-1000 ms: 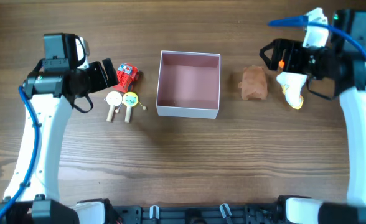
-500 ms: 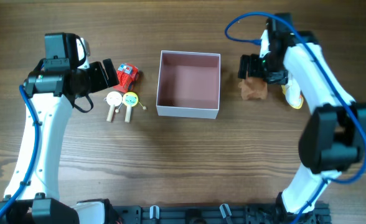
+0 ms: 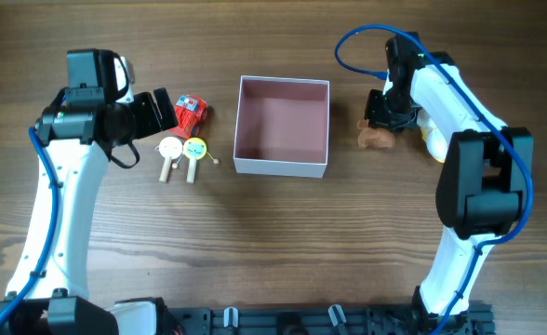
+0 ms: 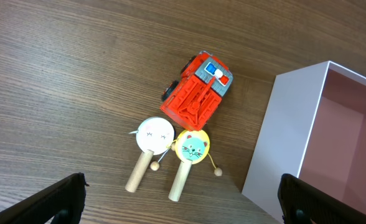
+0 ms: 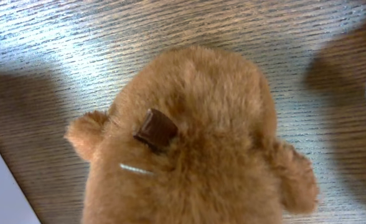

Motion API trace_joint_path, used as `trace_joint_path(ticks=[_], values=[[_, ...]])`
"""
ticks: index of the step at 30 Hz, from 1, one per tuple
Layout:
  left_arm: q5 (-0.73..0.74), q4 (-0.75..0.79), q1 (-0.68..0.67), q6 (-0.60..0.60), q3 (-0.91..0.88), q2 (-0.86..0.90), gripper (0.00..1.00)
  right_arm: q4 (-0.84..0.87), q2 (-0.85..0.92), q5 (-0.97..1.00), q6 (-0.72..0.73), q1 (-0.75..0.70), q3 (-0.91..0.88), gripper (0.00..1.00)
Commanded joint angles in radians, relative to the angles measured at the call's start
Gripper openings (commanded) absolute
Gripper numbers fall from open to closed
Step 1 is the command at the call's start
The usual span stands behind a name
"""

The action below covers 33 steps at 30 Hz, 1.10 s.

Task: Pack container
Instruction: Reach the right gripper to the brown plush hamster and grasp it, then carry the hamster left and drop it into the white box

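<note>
The container (image 3: 282, 168), a shallow square box with white walls and a pink inside, stands empty at mid-table; its white wall (image 4: 281, 146) also shows in the left wrist view. To its right lies a brown plush toy (image 3: 375, 140). My right gripper (image 3: 383, 124) is down on top of it. The plush toy (image 5: 189, 143) fills the right wrist view, and the fingers are buried in its fur, closed on it. My left gripper (image 3: 157, 113) hovers open left of the box, above the red toy truck (image 4: 197, 93) and two small stick drums (image 4: 155, 134).
The red truck (image 3: 190, 112) and the white and yellow stick drums (image 3: 182, 151) lie close together left of the box. A white and yellow toy (image 3: 434, 141) lies just right of the plush, partly under the right arm.
The right arm swung in from the far right and came down onto the brown plush toy, and its jaws closed on it. The left arm and the other toys have not moved.
</note>
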Motion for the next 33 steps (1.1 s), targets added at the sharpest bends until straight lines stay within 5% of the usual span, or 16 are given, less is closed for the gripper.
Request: trace_joint_path(ticks=[1,14,21,30,33], values=[[0.011,-0.001,0.008,0.016,0.019,0.003,1.00,-0.005,-0.080,0.020,0.013,0.018,0.026,0.12],[0.011,-0.001,0.008,0.016,0.019,0.003,1.00,0.019,-0.557,-0.049,0.227,0.310,0.097,0.24],[0.011,-0.001,0.008,0.016,0.019,0.003,1.00,0.111,-0.415,0.068,0.305,0.476,0.055,0.28],[0.011,-0.001,0.008,0.016,0.019,0.003,1.00,0.259,-0.085,-0.008,0.322,0.492,0.055,0.27],[0.011,-0.001,0.008,0.016,0.019,0.003,1.00,0.317,-0.024,-0.060,0.322,0.492,0.055,0.44]])
